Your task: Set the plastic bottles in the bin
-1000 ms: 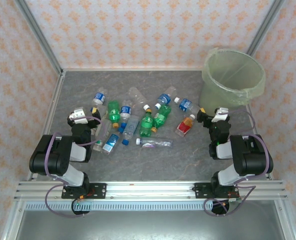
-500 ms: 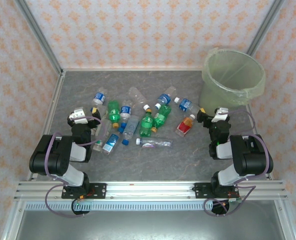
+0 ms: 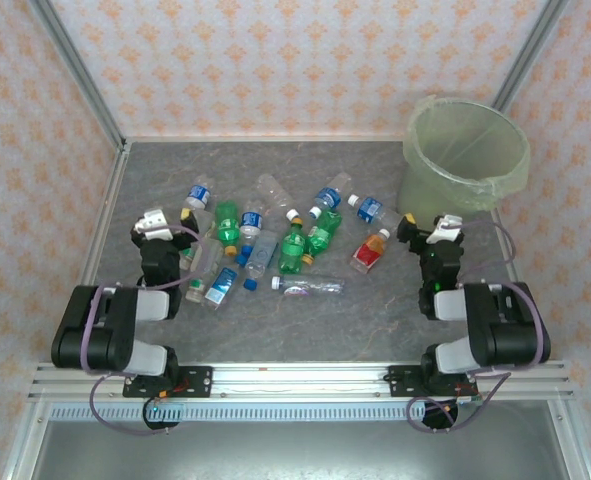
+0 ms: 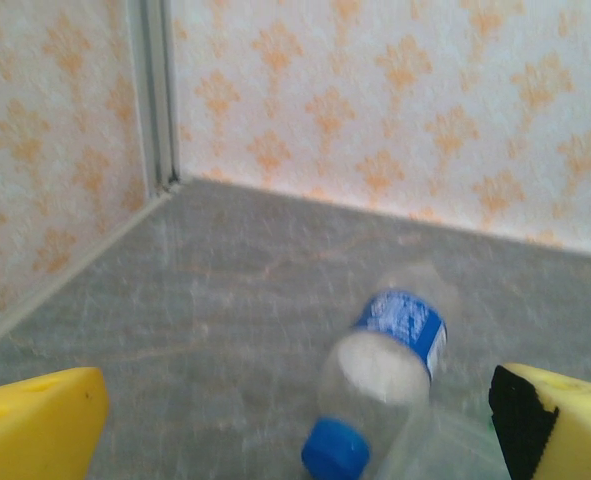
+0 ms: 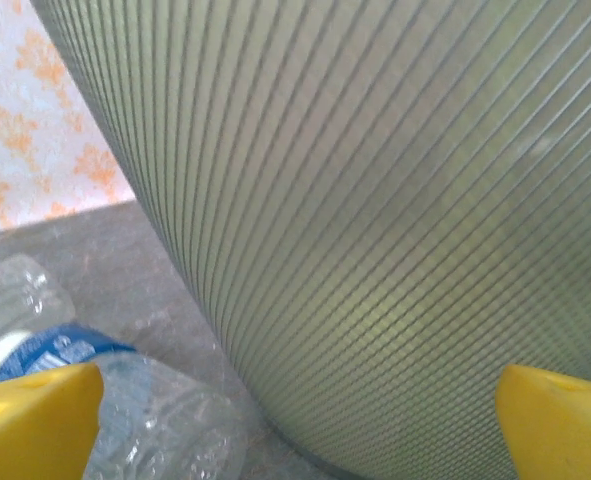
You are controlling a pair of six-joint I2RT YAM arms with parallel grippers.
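grey tabletop (image 3: 375,320), one bin (image 3: 422,168), three green bottles (image 3: 226,225), one red-orange bottle (image 3: 368,252), about nine clear bottles (image 3: 315,287), both jaws open

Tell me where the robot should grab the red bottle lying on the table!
The red bottle is probably best gripped around the middle of its body, coming straight down from above. It lies on its side with its cap toward the bin, and its long round sides look free, so fingers can straddle it across its length. The open right gripper is nearest.
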